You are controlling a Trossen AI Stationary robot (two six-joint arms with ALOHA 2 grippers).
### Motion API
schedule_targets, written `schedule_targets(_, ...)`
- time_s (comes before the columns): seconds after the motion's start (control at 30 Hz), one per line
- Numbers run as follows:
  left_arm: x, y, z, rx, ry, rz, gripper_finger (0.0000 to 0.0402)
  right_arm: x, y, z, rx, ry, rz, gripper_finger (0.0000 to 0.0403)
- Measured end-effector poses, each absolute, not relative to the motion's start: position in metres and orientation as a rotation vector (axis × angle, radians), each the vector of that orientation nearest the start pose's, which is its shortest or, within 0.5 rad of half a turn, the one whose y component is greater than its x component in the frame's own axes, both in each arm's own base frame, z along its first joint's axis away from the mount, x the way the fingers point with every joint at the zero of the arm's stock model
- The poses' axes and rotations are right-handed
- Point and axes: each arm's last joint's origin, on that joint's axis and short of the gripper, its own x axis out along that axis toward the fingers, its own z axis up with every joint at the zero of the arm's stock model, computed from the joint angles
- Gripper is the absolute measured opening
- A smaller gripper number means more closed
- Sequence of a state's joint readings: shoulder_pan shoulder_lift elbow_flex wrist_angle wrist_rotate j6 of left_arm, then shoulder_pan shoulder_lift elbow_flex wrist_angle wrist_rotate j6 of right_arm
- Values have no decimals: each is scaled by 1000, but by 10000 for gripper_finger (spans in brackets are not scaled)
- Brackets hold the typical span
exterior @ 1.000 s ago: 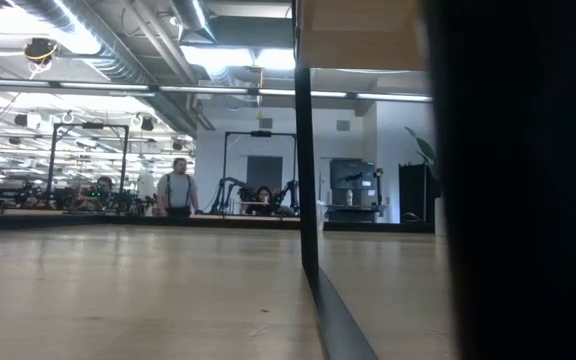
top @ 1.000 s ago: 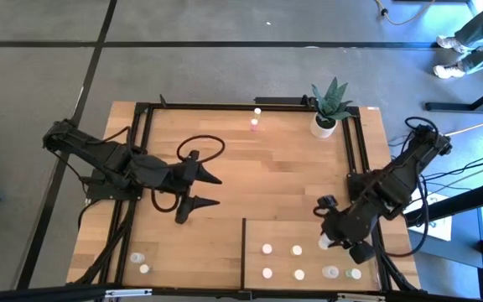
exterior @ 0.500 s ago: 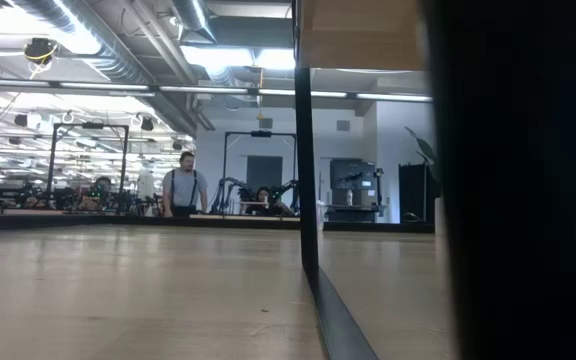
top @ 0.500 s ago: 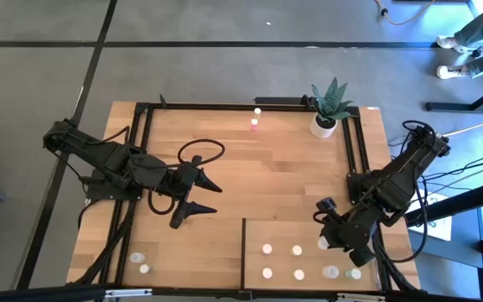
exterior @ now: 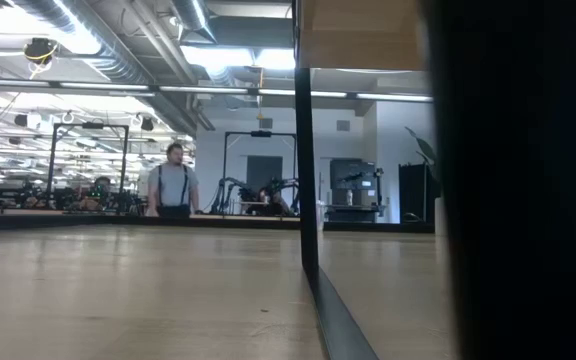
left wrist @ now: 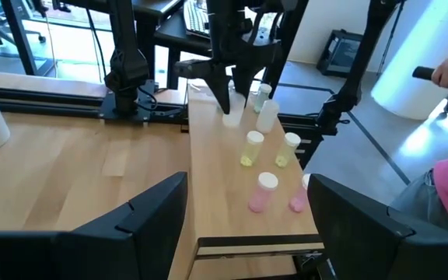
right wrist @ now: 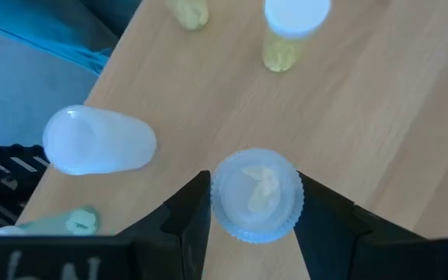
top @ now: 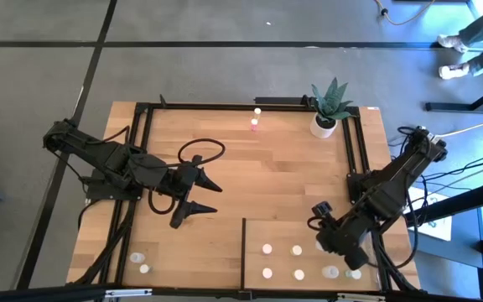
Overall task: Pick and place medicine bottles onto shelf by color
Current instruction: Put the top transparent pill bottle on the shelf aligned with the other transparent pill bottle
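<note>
My right gripper [top: 334, 243] hangs over the pale wood shelf [top: 258, 235] at the table's near right, shut on a whitish medicine bottle [right wrist: 255, 194]. It also shows in the left wrist view [left wrist: 232, 93]. Several more bottles stand on the shelf: two pale yellow [left wrist: 251, 148], two pink [left wrist: 261, 192], one whitish [right wrist: 99, 140] close beside the held one. Two bottles [top: 141, 262] stand at the near left and two [top: 256, 118] at the far edge. My left gripper [top: 217, 199] is open and empty over the table's middle left. My right gripper pinches the whitish bottle by the sides of its round cap [right wrist: 218, 194], between the two fingers [right wrist: 185, 222]. The fingers come from above, pointing down. The bottle is upright; whether its base rests on the shelf or hangs just above it, I cannot tell.
A white pot with a green plant [top: 329, 107] stands at the far right. A dark frame [top: 141, 151] runs along the table's left, far and right sides. A dark cable loop [top: 201, 149] lies by my left arm. A person [exterior: 173, 185] walks in the room beyond.
My right gripper has come down a little and turned slightly over the shelf, still shut on the bottle. My left gripper has drawn back slightly toward the near left, still open.
</note>
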State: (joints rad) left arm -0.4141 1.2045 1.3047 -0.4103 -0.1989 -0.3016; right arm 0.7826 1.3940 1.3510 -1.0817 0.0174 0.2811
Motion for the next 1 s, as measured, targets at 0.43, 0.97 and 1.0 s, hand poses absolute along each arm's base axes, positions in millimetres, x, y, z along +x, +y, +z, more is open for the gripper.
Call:
schedule_targets(0.43,235,-99,405,-205,329,-186,259,191,190,318,-212,1166,512,158)
schedule_targets(0.97,235,-99,405,-205,329,-185,259,188,193,318,-211,1170,528,158)
schedule_targets(1.0,235,-99,405,-205,329,-185,259,188,194,318,-227,1161,522,158)
